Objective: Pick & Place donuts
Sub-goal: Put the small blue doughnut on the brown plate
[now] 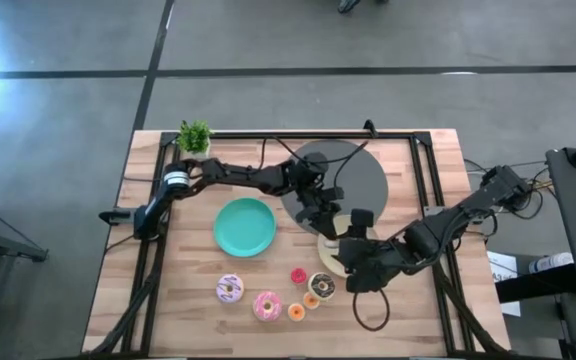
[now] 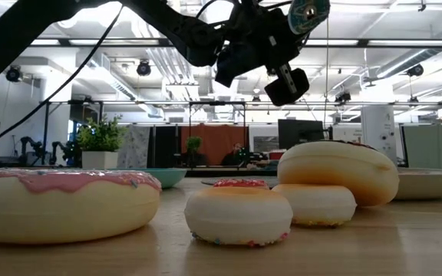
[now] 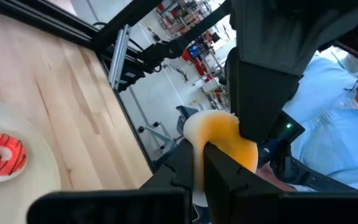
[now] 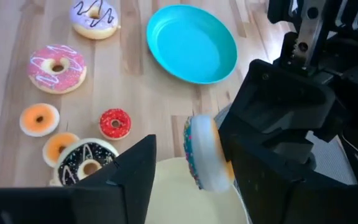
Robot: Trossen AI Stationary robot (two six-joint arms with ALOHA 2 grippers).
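Two arms of mine meet over the near right part of the wooden table. The teal plate lies empty at mid-table, left of the grippers, and the pale-yellow plate sits right below them.

My left gripper reaches in from the far left, its fingers pressed together on the rim of the teal-iced donut, as far as I can tell. That donut stands on edge in the air above the pale-yellow plate. My right gripper comes from the right with its fingers about half open around the same donut. One finger is touching it and the other stands clear.

Six more donuts lie on the near wood, left of the pale-yellow plate. The lilac-white donut is farthest left, with the pink donut beside it and the chocolate donut closest to the plate. The tiny red donut and two tiny orange donuts cluster around the chocolate one.
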